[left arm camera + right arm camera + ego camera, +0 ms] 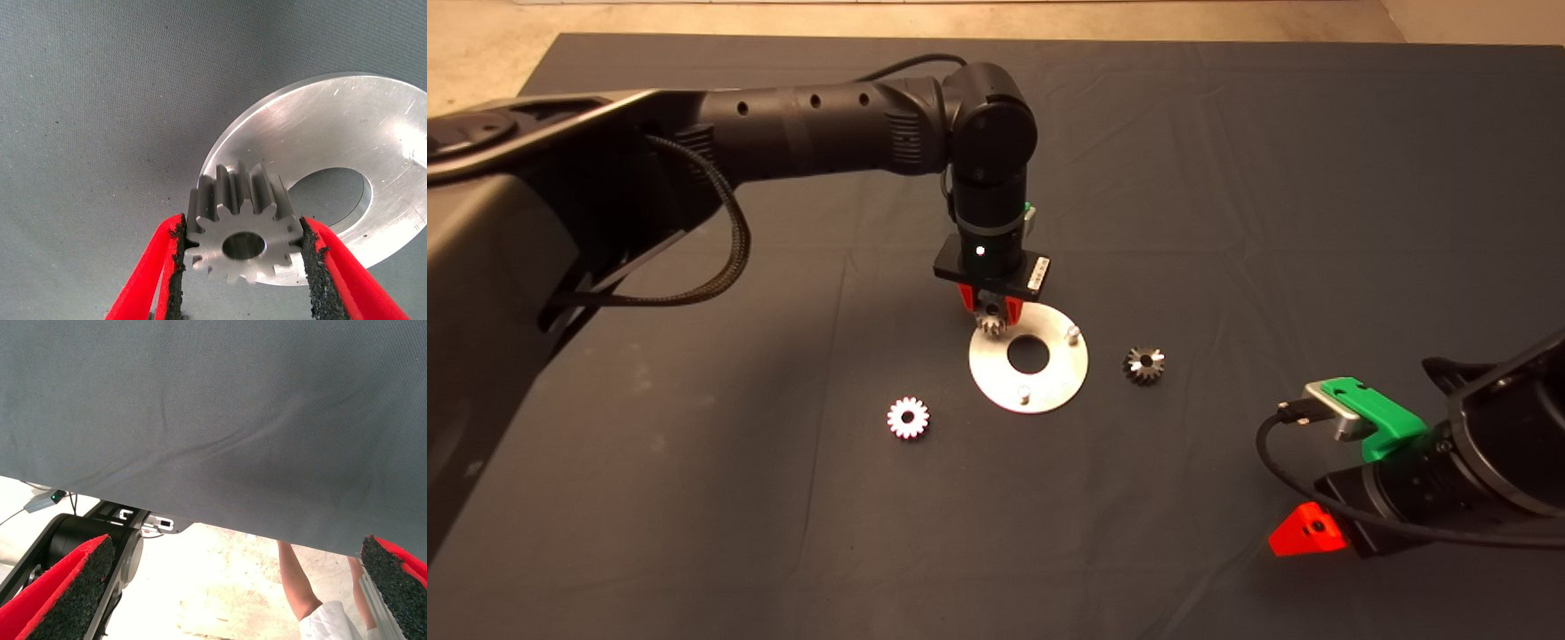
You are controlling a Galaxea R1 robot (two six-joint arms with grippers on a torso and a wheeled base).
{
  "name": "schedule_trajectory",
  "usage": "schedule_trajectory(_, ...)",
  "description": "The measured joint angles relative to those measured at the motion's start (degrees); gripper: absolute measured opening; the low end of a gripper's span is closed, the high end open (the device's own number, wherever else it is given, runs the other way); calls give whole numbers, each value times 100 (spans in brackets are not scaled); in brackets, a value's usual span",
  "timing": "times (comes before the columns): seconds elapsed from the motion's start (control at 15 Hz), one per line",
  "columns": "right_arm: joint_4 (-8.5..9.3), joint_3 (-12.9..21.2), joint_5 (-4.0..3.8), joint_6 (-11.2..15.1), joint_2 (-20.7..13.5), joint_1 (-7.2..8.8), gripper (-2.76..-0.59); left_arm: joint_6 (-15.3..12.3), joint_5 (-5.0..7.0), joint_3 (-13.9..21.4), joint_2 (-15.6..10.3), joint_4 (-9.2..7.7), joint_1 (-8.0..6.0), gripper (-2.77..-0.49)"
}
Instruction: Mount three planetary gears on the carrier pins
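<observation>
The desk (1227, 160), under its dark mat, fills the head view. The left arm reaches in from the left edge to the frame's centre, and its left gripper (989, 309) hangs over the upper-left rim of the plate (1067, 378). The right gripper (1303, 532) waits at the lower right edge with its jaws apart; its wrist view shows mat and, beyond it, floor, black equipment and a person's legs (297, 587).

The plate lies flat at centre. Two pins show on it, one (1073, 333) at upper right and one (1024, 392) at the bottom; the third is hidden beneath the gripper, if it is there.

The left jaws are clamped on a gear (243, 230), pads pressing on opposite teeth, the bore facing the wrist camera. A second gear (908, 417) lies lower left of the plate, a third (1143, 364) just right of it, both on the mat.

None looks seated yet. To do this step well, I judge the held gear should be kept level, its bore centred over the pin, lowered slowly and released only once it slides down freely.
</observation>
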Motion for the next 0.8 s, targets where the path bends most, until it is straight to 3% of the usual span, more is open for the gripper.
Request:
schedule_trajectory(0.4, 1, 0, -2, 0, 0, 0, -59, 5, 15, 39, 9, 1, -5, -195)
schedule_trajectory(0.6, 0, 0, 2, 0, -2, 0, -59, -37, 33, 571, -134, -2, -187, -180)
schedule_trajectory(0.8, -1, -4, -5, -47, -5, 0, -59, -413, 23, 1515, -725, -2, -269, -164)
